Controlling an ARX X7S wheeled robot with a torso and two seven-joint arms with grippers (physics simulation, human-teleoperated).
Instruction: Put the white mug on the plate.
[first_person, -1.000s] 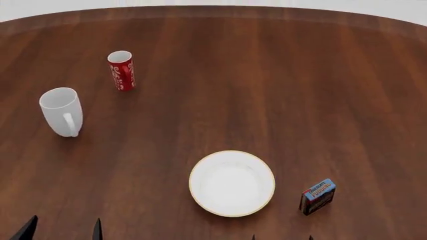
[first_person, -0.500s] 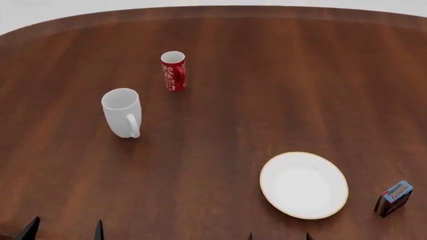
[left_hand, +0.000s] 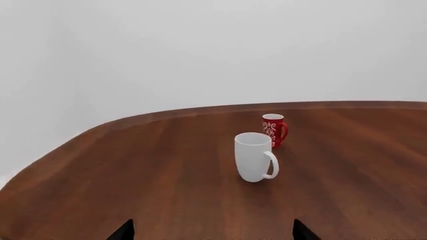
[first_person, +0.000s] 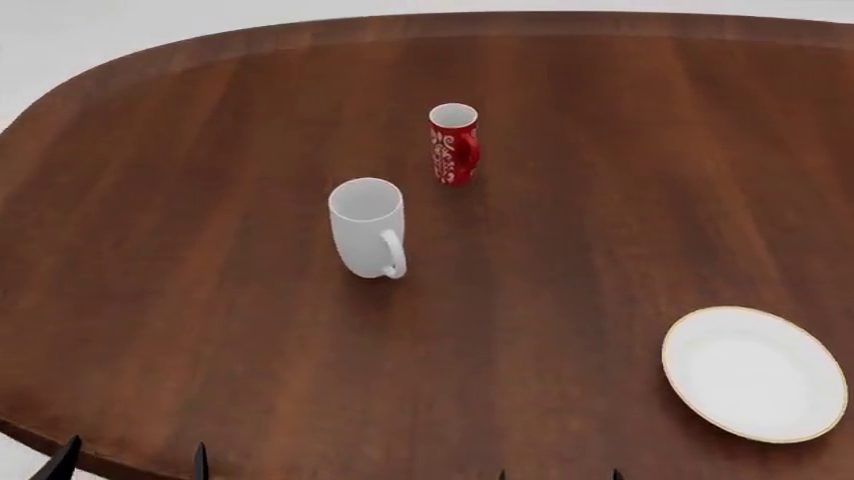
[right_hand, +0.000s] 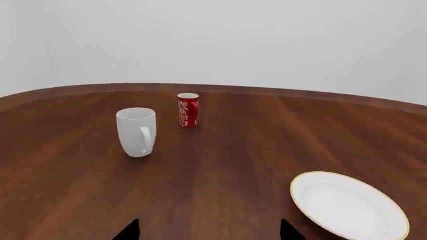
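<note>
Glossy white mug (first_person: 367, 228) stands upright and empty on the dark wood bench (first_person: 601, 180), slim red mug (first_person: 453, 143) just behind, gold-rimmed round plate (first_person: 755, 372) bare well apart, both grippers' fingers spread open, holding nothing.

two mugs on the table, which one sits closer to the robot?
The white mug: plain, glossy, wider, standing nearer the robot's edge of the table. The red mug, slim with a white swirl pattern, stands farther back, apart from it.
</note>
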